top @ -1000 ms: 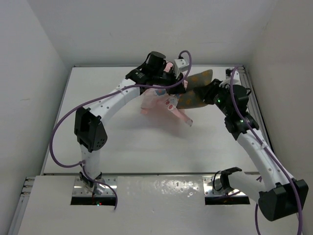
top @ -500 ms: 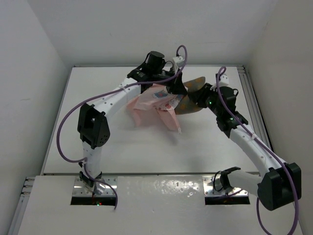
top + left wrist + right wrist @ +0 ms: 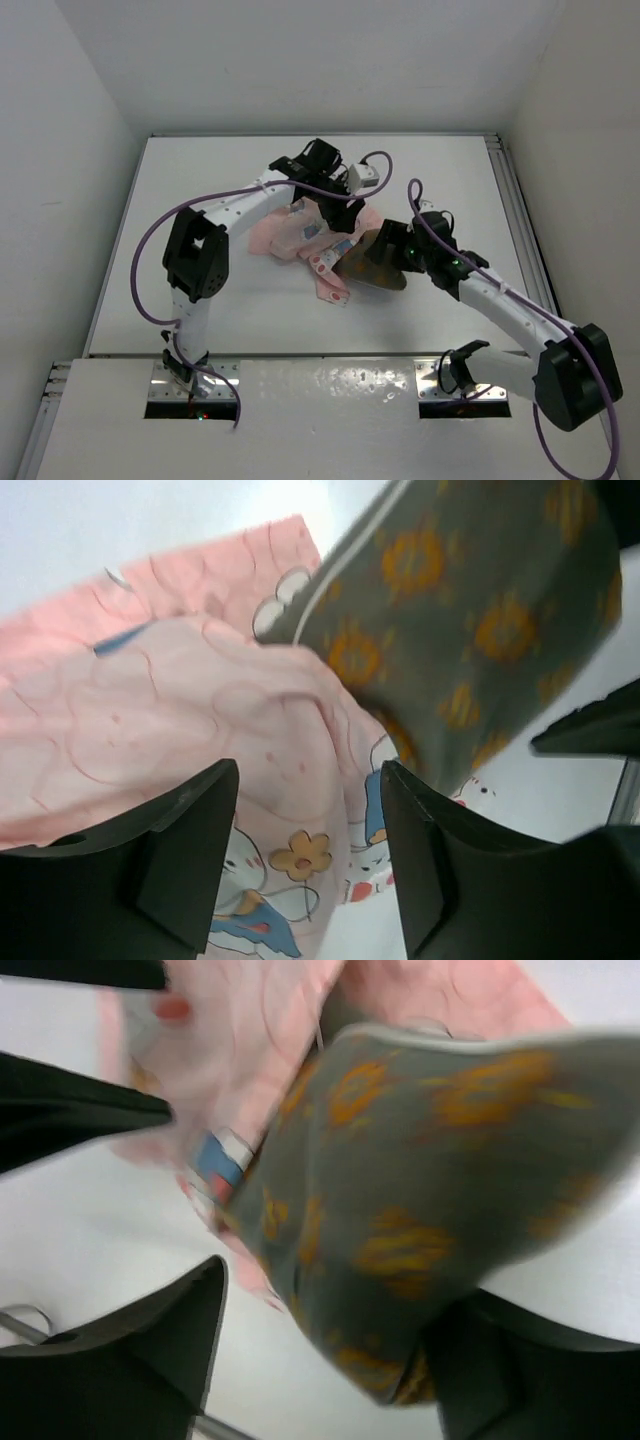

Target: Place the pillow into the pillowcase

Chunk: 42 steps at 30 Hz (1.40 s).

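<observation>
Two robot arms meet over the middle of a white table (image 3: 470,180). On the left, the pillowcase (image 3: 285,228), thin pink fabric printed with cartoon bunnies, lies crumpled on the surface. The left gripper (image 3: 305,780) hangs just above it, fingers apart and pinching nothing; pink cloth shows through the gap.

Just to the right, the pillow (image 3: 372,265), olive-brown with orange dots and pale piping, rests tilted with one end against the pillowcase. Most of the cushion lies outside, and whether its far corner sits inside the opening cannot be told.

The right gripper (image 3: 330,1290) straddles the pillow's near corner, jaws wide. One finger stands clear of the fabric, so it is not clamping.

Both claws appear loose in order to take a fresh hold, the left to lift the case's mouth and the right to push the cushion deeper.
</observation>
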{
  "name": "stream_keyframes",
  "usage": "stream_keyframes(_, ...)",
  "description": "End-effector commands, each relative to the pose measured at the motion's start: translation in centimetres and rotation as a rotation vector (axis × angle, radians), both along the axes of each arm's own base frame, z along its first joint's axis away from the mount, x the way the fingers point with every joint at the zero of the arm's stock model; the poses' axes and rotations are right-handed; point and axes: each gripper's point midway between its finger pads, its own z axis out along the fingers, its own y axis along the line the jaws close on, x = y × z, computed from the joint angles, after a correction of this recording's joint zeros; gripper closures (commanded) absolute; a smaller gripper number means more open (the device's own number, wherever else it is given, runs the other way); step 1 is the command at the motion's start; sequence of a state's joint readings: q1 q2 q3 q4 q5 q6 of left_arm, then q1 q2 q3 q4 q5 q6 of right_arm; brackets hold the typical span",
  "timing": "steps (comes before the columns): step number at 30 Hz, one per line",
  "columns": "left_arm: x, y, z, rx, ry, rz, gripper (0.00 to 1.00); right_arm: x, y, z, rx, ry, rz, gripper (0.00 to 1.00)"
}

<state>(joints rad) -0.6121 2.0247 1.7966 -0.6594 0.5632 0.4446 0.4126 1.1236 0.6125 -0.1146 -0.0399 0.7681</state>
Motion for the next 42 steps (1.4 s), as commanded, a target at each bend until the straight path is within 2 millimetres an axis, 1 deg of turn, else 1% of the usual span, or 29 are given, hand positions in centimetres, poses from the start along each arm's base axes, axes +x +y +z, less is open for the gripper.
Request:
stream_keyframes(1, -0.5, 2.5, 3.7, 0.031, -0.163, -0.084, 0.42, -1.6, -2.0, -1.0, -0.105, 0.042, -0.022, 0.03)
stream_keyframes(3, 0.2, 2.5, 3.7, 0.03, -0.173, -0.042, 0.42, -0.9, -5.6, 0.0, -0.149, -0.016, -0.151, 0.01)
stream_keyframes(5, 2.0, 2.0, 4.1, 0.019, -0.203, 0.044, 0.42, -0.3, -7.3, 0.8, -0.16, -0.066, -0.197, 0.01)
stream_keyframes(6, 2.5, 1.4, 3.3, 0.029, -0.202, 0.064, 0.42, 0.8, -8.3, 2.0, -0.143, -0.106, -0.231, 0.01)
stream_keyframes(8, 3.9, 0.2, 3.8, 0.023, -0.246, 0.097, 0.42, 1.9, -8.2, 2.8, -0.115, -0.119, -0.195, 0.26)
stream_keyframes(9, 4.0, -0.8, 3.1, 0.023, -0.253, 0.085, 0.42, 3.1, -8.9, 2.5, -0.11, -0.088, -0.213, 0.4)
stream_keyframes(10, 4.1, -1.3, 2.9, 0.017, -0.258, 0.079, 0.42, 3.3, -7.8, 2.4, -0.054, -0.063, -0.157, 0.51)
stream_keyframes(11, 4.1, -1.9, 2.9, 0.008, -0.262, 0.073, 0.42, 4.3, -7.6, 2.5, -0.023, -0.07, -0.141, 0.52)
stream_keyframes(12, 4.1, -2.6, 2.4, 0.002, -0.267, 0.063, 0.4, 5.1, -7.7, 1.1, 0.002, -0.019, -0.133, 0.45)
stream_keyframes(14, 4.2, -3.0, 1.8, 0.003, -0.268, 0.059, 0.38, 5.8, -6.2, 0.7, 0.075, -0.004, -0.044, 0.24)
stream_keyframes(15, 4.2, -3.5, 0.9, 0.012, -0.271, 0.054, 0.37, 6.6, -5.8, 0.6, 0.069, -0.003, -0.02, 0.2)
stream_keyframes(16, 4.4, -3.5, 0.3, 0.026, -0.275, 0.065, 0.36, 6.7, -5.5, -1.4, 0.054, 0.047, 0.01, 0.18)
stream_keyframes(18, 4.5, -3.9, -1.2, 0.046, -0.272, 0.064, 0.36, 7.2, -4.5, -2.3, 0.064, 0.06, 0.067, 0.15)
stream_keyframes(19, 4.4, -3.9, -2.0, 0.059, -0.267, 0.064, 0.36, 6.9, -3.9, -3.8, 0.071, 0.093, 0.104, 0.13)
stream_keyframes(20, 4.2, -4.0, -3.0, 0.07, -0.25, 0.06, 0.36, 6.8, -2.8, -3.8, 0.107, 0.076, 0.168, 0.1)
stream_keyframes(25, 2.3, -3.7, -5.9, 0.11, -0.156, 0.019, 0.41, 3.6, -1.0, -6.6, 0.125, 0.12, 0.301, 0.1)
stream_keyframes(26, 1.9, -3.4, -6.7, 0.126, -0.138, 0.017, 0.46, 3.2, -0.7, -7.0, 0.123, 0.125, 0.311, 0.12)
stream_keyframes(27, 1.6, -3.0, -7.2, 0.143, -0.119, 0.016, 0.59, 2.5, -0.8, -7.7, 0.123, 0.147, 0.308, 0.18)
stream_keyframes(28, 1.2, -2.7, -7.9, 0.159, -0.102, 0.019, 0.69, 2.3, -0.7, -8.0, 0.13, 0.153, 0.306, 0.36)
stream_keyframes(29, 1.1, -2.6, -8.1, 0.165, -0.096, 0.02, 0.79, 2.3, -0.6, -8.1, 0.14, 0.157, 0.302, 0.45)
stream_keyframes(30, 1.1, -2.5, -8.1, 0.169, -0.091, 0.025, 0.98, 1.8, -0.3, -8.5, 0.157, 0.173, 0.312, 0.53)
stream_keyframes(31, 1.4, -2.8, -7.4, 0.153, -0.093, 0.04, 1.0, 1.7, -0.1, -8.5, 0.179, 0.18, 0.309, 0.78)
stream_keyframes(32, 1.8, -3.0, -6.4, 0.129, -0.1, 0.048, 1.0, 1.8, 0.4, -8.4, 0.191, 0.171, 0.316, 0.92)
stream_keyframes(33, 2.1, -3.3, -5.6, 0.107, -0.102, 0.049, 1.0, 1.7, 0.7, -8.3, 0.197, 0.169, 0.322, 1.0)
stream_keyframes(34, 2.6, -4.3, -3.3, 0.057, -0.125, 0.04, 1.0, 1.8, 0.9, -8.0, 0.206, 0.161, 0.323, 1.0)
stream_keyframes(37, 3.3, -4.8, 1.2, -0.006, -0.187, 0.006, 1.0, 2.1, 1.7, -6.1, 0.216, 0.098, 0.343, 1.0)
stream_keyframes(38, 3.4, -4.3, 2.6, -0.016, -0.209, -0.002, 1.0, 2.2, 1.9, -5.3, 0.221, 0.064, 0.351, 1.0)
stream_keyframes(40, 2.9, -3.7, 4.6, -0.028, -0.266, -0.046, 1.0, 2.4, 2.4, -2.8, 0.227, -0.028, 0.373, 1.0)
stream_keyframes(42, 2.7, -2.7, 4.6, 0.005, -0.291, -0.061, 1.0, 1.7, 2.7, -1.9, 0.229, -0.066, 0.392, 1.0)
